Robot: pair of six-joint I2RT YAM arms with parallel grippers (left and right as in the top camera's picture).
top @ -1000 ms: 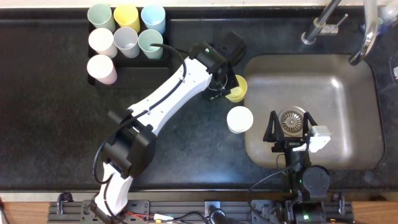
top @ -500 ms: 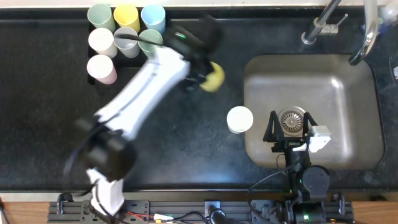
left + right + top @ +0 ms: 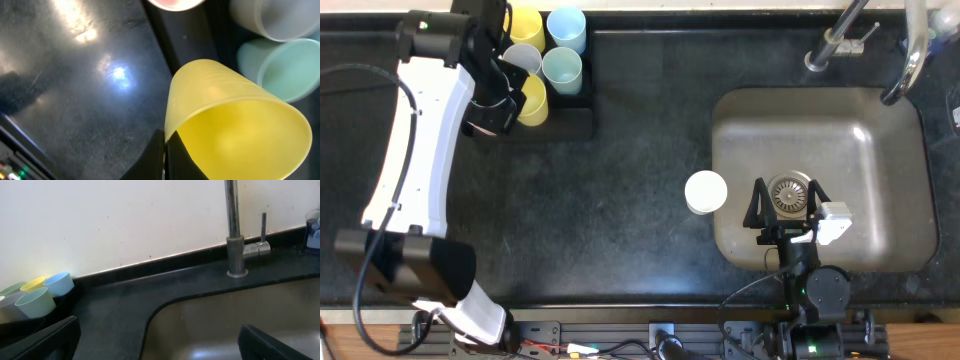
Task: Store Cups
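Nearest the bases, the right arm point(image 3: 800, 262) is parked over the sink point(image 3: 860, 150). Its jaws are released, spread wide and hold nothing. A white cup point(image 3: 705, 192) stands alone on the tabletop point(image 3: 620, 220) just beside the sink's rim, not yet stored.

Farther off, the left jaws are clenched on the rim of the yellow cup point(image 3: 235, 130), which hangs tilted above the black tray point(image 3: 570, 122). A rim grip probably leaves the base free to seat. The teal cup point(image 3: 280, 67) and grey cup point(image 3: 270, 20) stand close alongside and limit clearance. A pink cup point(image 3: 172, 2) stands nearer the bases than they do.
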